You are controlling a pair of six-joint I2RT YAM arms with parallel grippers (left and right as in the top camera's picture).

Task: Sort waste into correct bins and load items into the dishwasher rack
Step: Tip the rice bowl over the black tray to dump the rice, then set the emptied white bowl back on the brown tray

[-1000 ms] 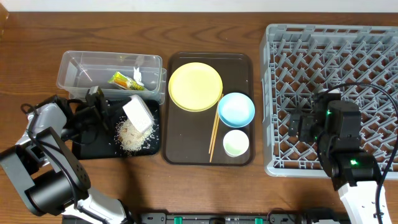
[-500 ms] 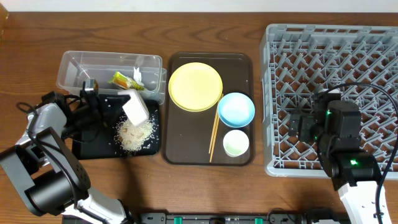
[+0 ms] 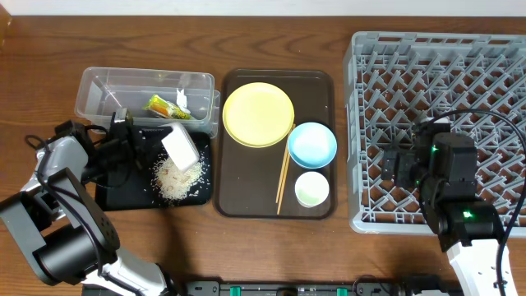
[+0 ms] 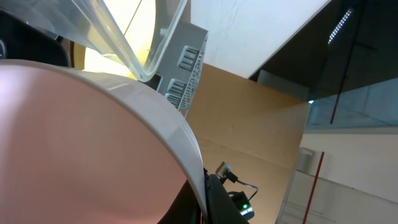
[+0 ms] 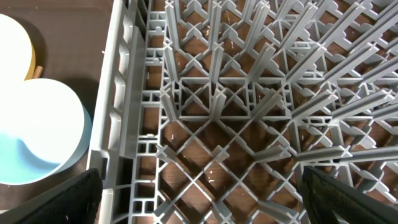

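Overhead: the tipped white bowl (image 3: 181,148) has dropped back toward the rice (image 3: 174,181) after a short lift.
Left gripper (image 3: 152,141) grasps it over the black tray (image 3: 115,197), lower left, likely shaking scraps out; the tub (image 3: 99,89) wall is just above, the brown tray (image 3: 246,201) edge just right. Right gripper (image 3: 390,167) hangs released over the rack (image 3: 436,49), far right.

no readable text, labels, or numbers
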